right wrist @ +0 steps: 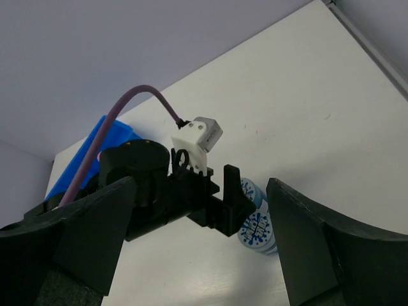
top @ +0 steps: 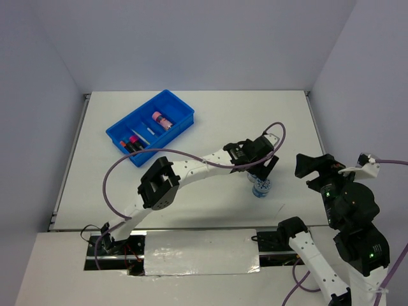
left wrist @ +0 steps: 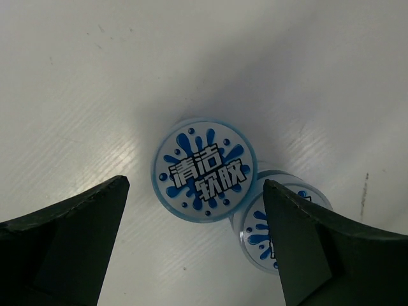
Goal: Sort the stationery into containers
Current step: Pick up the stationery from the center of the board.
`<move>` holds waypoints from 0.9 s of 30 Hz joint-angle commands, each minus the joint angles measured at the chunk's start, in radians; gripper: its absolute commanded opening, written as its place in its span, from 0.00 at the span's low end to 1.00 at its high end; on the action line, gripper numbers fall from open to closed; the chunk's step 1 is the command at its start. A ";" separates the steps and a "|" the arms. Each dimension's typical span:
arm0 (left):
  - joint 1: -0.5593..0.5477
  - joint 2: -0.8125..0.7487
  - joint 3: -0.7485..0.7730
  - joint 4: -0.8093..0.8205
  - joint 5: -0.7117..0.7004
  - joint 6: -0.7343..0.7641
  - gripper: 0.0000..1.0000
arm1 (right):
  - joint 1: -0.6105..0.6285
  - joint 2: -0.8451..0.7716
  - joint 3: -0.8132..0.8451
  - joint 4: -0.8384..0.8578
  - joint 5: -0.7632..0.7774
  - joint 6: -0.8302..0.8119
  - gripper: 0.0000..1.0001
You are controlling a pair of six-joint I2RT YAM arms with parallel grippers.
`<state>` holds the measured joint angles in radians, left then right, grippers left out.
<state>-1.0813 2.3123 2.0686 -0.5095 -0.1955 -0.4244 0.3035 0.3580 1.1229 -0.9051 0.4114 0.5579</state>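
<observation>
Dark fingers of the left gripper (left wrist: 194, 185) fill the 2 bottom corners of its own wrist view, spread about as wide as they go and holding nothing. Directly below the gap between them lies 1 round blue-white jar (left wrist: 204, 169), upright on the white table (left wrist: 76, 76), printed face up and clear of both fingers. A second jar stands close against it on the side of the right-hand finger, which hides part of it. The 2 seem to touch or slightly overlap, though the finger and its shadow make that hard to settle.

The top view shows the wider layout. There the jars read as 1 small blue-white blob just under the left gripper, with no print legible. The blue tray (top: 185, 124) sits well apart from that gripper, far off to its left and further out on the table. 1 compartment holds a pink-capped bottle (top: 161, 120), lying down, and the compartment at the opposite end holds dark highlighters (top: 132, 143), whose cap colours are too small to sort.

The right gripper (right wrist: 201, 185) hangs off to the right of the left one, raised above the table, its fingers wide apart and empty. Its wrist camera gives the side-on look: the left gripper's black body and white camera block directly above the jars, with a corner of the tray beyond.
</observation>
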 commanded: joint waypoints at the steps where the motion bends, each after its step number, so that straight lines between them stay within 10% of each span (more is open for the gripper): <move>1: 0.001 0.013 0.041 0.028 -0.093 -0.002 0.99 | 0.002 -0.007 -0.014 0.037 -0.055 -0.021 0.90; 20: 0.003 0.114 0.107 0.020 -0.085 -0.016 0.98 | 0.002 -0.007 -0.038 0.060 -0.100 -0.046 0.91; 27: 0.034 0.095 0.039 0.055 -0.116 -0.033 0.46 | 0.002 -0.014 -0.046 0.066 -0.100 -0.050 0.91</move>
<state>-1.0740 2.4016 2.1258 -0.4690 -0.2844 -0.4438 0.3035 0.3519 1.0866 -0.8898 0.3168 0.5259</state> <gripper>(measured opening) 0.761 0.906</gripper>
